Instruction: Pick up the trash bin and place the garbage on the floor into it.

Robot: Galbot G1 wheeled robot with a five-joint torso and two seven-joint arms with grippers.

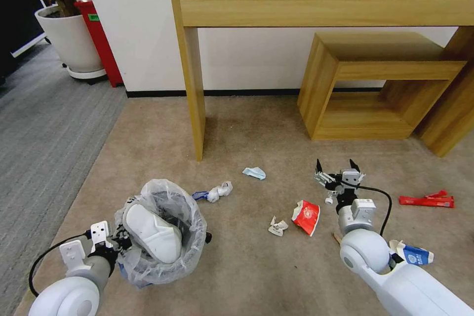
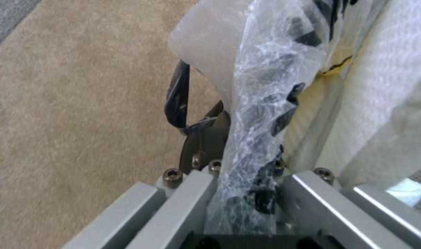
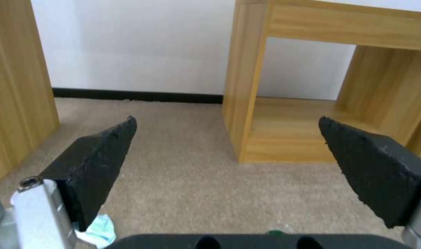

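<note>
While tilted, trash bin (image 1: 163,237) leftward-leaning.

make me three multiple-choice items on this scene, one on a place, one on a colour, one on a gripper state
1. Where is the white slipper?
A. inside the plastic-lined round trash bin
B. on the wooden desk
C. beside the planter

2. What colour is the crushed paper cup on the carpet?
A. green
B. red
C. black

3. How is the right gripper?
A. shut on a wrapper
B. shut, empty
C. open, empty

Key: 1 A, it lies within the liner. 2 B, red with white print. 3 C, its fingers stand wide apart over bare carpet.
</note>
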